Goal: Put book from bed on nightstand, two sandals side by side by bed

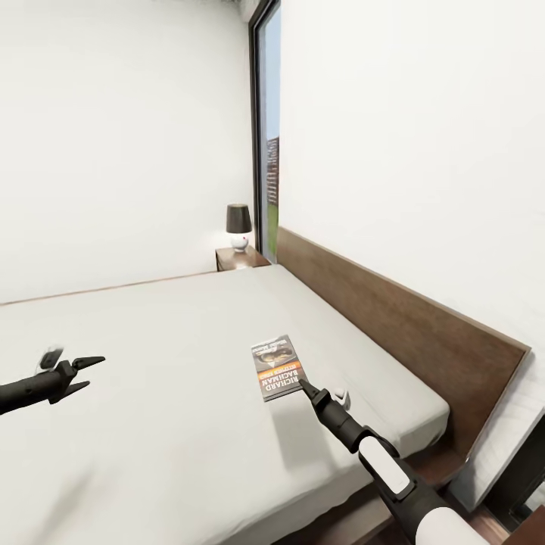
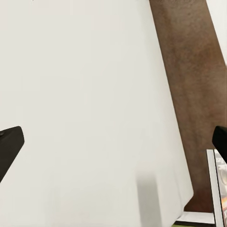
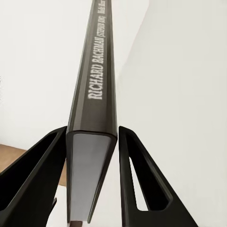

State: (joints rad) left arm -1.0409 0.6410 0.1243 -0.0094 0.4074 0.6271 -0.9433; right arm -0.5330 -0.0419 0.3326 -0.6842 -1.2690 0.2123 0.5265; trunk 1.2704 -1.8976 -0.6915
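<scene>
Grey mattress of the bed (image 1: 166, 363) is a soft, smooth footing for the paperback book (image 1: 276, 367), so your main risk is a push instead of a pick: if one finger lands before the other, the thin volume could skate toward the headboard (image 1: 409, 318) or twist out of the jaws. A pinch this near one corner may also let it droop or pivot while held up. Your right gripper (image 1: 303, 384) sits at the book's near corner; in the right wrist view the spine lettered RICHARD BACHMAN runs straight out between the two fingers (image 3: 142, 179), one on each side, with the jaws closed on it and holding it. Your left gripper (image 1: 85, 374) hovers spread wide and holding nothing, well apart from the book. Nightstand (image 1: 241, 259) with its lamp (image 1: 238, 225) waits beyond the bed's far corner.
</scene>
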